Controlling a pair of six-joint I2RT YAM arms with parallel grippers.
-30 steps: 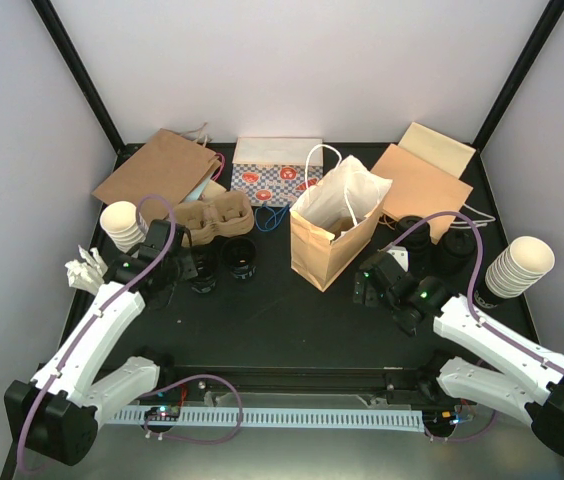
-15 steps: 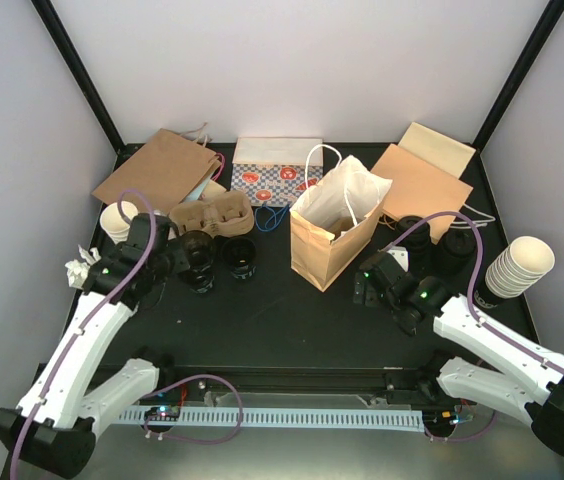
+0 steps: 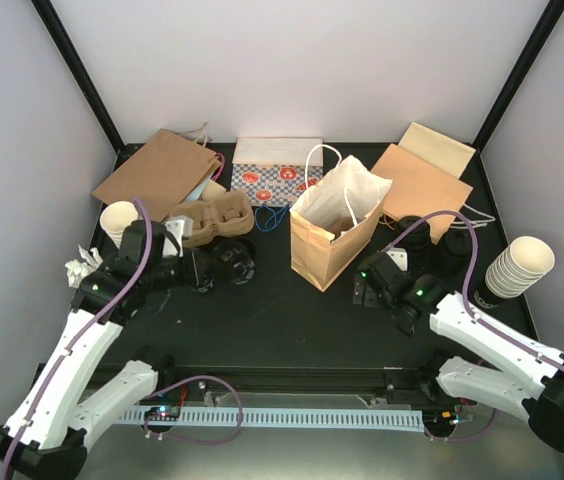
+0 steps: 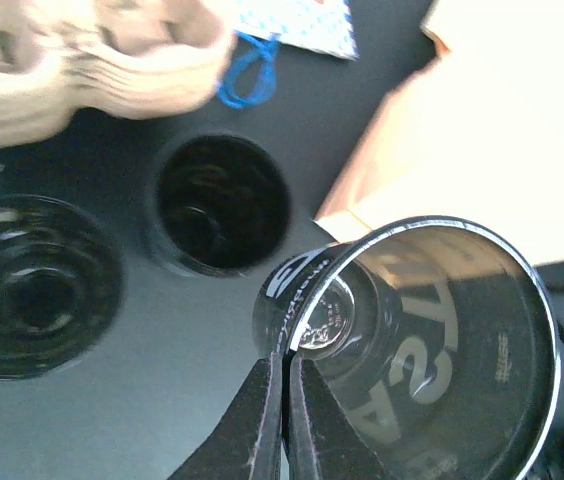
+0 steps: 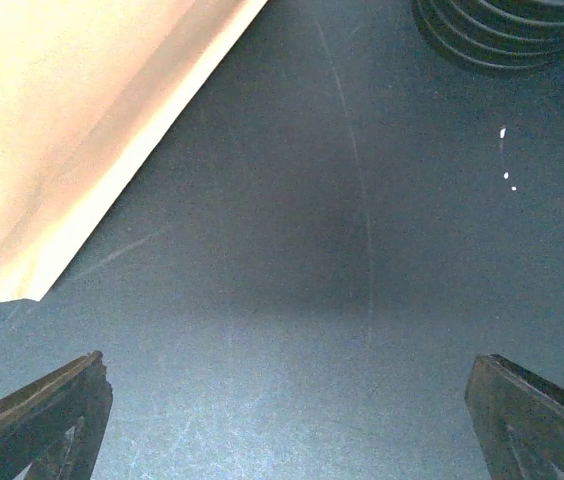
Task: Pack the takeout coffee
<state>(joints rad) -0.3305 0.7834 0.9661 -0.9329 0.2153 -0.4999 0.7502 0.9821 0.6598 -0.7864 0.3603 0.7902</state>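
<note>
Left gripper [image 4: 285,362]: jaws pinched nearly together on rim of takeout coffee cup [image 4: 432,340], lower right of left wrist view. Second cup [image 4: 222,205] and third cup [image 4: 37,290] stand on black table [image 4: 142,400], centre left. Right gripper [image 5: 284,368]: jaws spread wide, holding nothing, above table; brown paper bag [image 5: 82,120] upper left of right wrist view.

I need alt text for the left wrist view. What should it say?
The left gripper pinches the rim of a dark cup. Two more cups stand on the black table beyond, near a pulp carrier and a paper bag.
</note>
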